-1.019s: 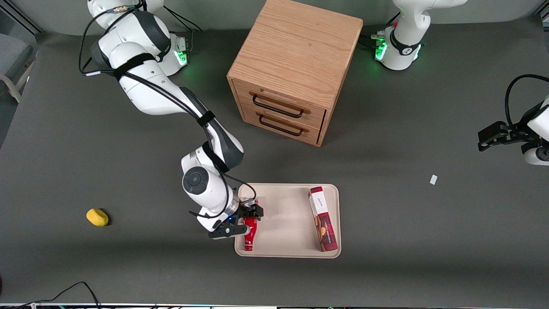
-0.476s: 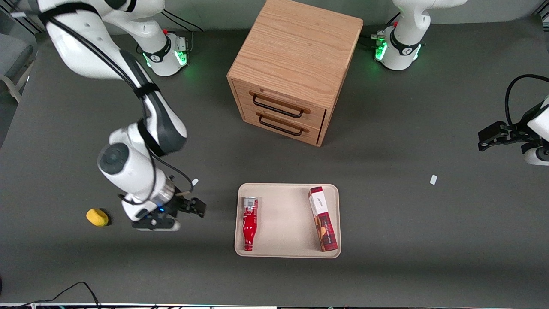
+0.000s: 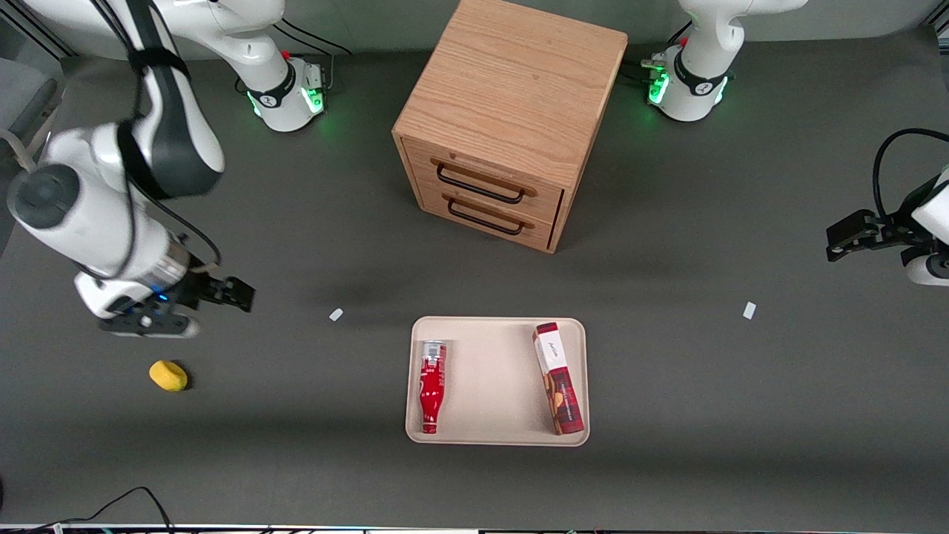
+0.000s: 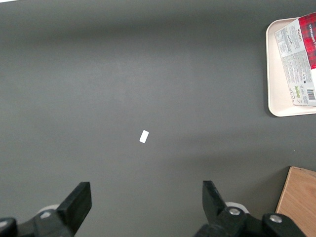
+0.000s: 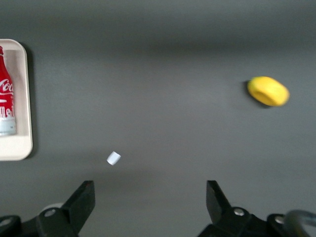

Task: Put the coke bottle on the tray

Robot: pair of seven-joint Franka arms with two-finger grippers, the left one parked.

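Note:
The coke bottle (image 3: 430, 389) lies on its side on the beige tray (image 3: 489, 386), along the tray's edge nearest the working arm, with its silvery base toward the cabinet and its cap toward the front camera. In the right wrist view part of the bottle (image 5: 6, 101) shows on a corner of the tray (image 5: 15, 145). My gripper (image 3: 236, 295) hangs open and empty above the bare table, well off toward the working arm's end and apart from the tray. Nothing sits between the fingers of the gripper (image 5: 150, 190).
A red-and-white biscuit box (image 3: 557, 378) lies on the tray's edge toward the parked arm. A wooden drawer cabinet (image 3: 511, 111) stands farther from the camera than the tray. A yellow lump (image 3: 168, 375) and a white scrap (image 3: 336, 314) lie on the table near my gripper.
My gripper let go of the coke bottle, which stays on the tray. The arm then swung away toward its own end of the table, past the yellow lump.

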